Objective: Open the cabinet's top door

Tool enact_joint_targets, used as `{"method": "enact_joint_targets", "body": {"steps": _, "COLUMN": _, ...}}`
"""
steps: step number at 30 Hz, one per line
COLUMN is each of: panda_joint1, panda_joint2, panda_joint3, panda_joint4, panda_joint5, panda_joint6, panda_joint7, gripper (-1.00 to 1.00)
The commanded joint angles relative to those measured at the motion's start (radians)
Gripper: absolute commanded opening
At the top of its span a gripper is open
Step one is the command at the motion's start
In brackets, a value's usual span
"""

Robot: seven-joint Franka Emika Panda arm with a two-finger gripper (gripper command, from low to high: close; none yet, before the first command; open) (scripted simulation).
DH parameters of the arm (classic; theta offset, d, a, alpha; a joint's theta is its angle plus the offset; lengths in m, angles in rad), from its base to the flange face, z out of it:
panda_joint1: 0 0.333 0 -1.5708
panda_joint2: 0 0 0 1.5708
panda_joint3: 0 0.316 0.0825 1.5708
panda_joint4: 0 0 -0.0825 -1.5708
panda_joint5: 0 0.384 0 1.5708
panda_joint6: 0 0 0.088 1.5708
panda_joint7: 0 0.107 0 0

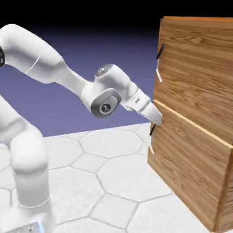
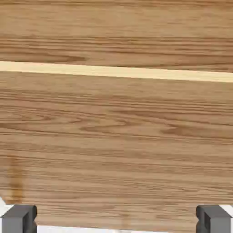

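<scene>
The top door sits on the upper part of the cabinet, over on the right of the scene, and its short black-and-white handle stands untouched near the door's left edge. Below it, the lower panel looks to stand slightly proud of the front, its pale top edge showing. The gripper is right at that seam, well below the handle, nose to the wood. In the hand view the fingertips sit far apart with nothing between them, only wood grain and the pale strip (no handle in sight). The risk, as I read it: closing here grabs nothing, or a push forward jams the fingers against the lower panel's edge. It looks aimed too low; it needs to climb to the handle.
</scene>
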Motion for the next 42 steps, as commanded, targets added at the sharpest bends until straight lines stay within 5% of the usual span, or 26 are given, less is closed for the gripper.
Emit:
{"method": "enact_joint_targets", "body": {"steps": 1, "panda_joint1": -0.014, "panda_joint2": -0.005, "panda_joint3": 0.017, "panda_joint4": 0.011, "panda_joint5": 0.044, "panda_joint6": 0.001, "panda_joint7": -0.031, "gripper": 0.00}}
{"method": "enact_joint_targets", "body": {"steps": 42, "panda_joint1": -0.603, "panda_joint2": -0.209, "panda_joint3": 0.698, "panda_joint4": 0.443, "panda_joint5": 1.827, "panda_joint6": 0.045, "panda_joint7": -1.309, "gripper": 0.00}}
